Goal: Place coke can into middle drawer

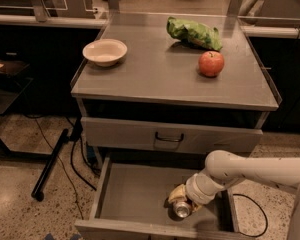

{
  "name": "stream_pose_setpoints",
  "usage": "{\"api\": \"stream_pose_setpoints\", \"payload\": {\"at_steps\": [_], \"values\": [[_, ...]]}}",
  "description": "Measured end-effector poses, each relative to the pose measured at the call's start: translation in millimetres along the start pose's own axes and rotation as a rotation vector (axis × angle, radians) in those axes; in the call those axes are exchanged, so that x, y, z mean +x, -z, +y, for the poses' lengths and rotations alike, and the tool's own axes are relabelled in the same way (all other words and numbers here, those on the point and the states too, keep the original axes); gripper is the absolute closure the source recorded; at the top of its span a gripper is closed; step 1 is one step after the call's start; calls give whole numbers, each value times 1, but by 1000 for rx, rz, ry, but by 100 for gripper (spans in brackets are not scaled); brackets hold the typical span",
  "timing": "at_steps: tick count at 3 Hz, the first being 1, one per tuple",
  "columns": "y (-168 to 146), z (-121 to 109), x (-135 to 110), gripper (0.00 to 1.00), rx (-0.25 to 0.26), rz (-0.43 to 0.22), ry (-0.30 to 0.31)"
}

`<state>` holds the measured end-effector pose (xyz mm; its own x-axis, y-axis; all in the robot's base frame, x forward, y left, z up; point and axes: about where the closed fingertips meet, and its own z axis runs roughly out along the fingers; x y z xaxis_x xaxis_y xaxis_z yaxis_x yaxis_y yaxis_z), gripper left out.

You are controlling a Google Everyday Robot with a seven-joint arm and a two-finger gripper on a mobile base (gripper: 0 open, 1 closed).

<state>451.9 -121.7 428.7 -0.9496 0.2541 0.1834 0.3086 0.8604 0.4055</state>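
Note:
The middle drawer point(132, 196) is pulled open below the table, its flat grey floor showing. My gripper point(180, 201) reaches down into its right front part from the white arm point(240, 171) on the right. The yellowish fingers point(176, 192) are closed around the coke can point(182, 209), of which mostly the shiny silver end shows. The can is inside the drawer, at or just above the floor; I cannot tell if it touches.
On the tabletop point(155, 69) lie a white bowl point(105, 51), a red apple point(211, 64) and a green bag point(194, 33). A shut drawer front point(170, 136) with a black handle sits above the open drawer. Cables and a black pole point(52, 164) lie on the floor at left.

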Motion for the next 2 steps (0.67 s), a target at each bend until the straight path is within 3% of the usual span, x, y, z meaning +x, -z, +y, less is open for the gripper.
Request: {"api": "stream_pose_setpoints", "payload": {"at_steps": [1,2], "values": [[0,1,-2,100,-2,-2,4],[-16,23,3,100,-18,18,56]]}}
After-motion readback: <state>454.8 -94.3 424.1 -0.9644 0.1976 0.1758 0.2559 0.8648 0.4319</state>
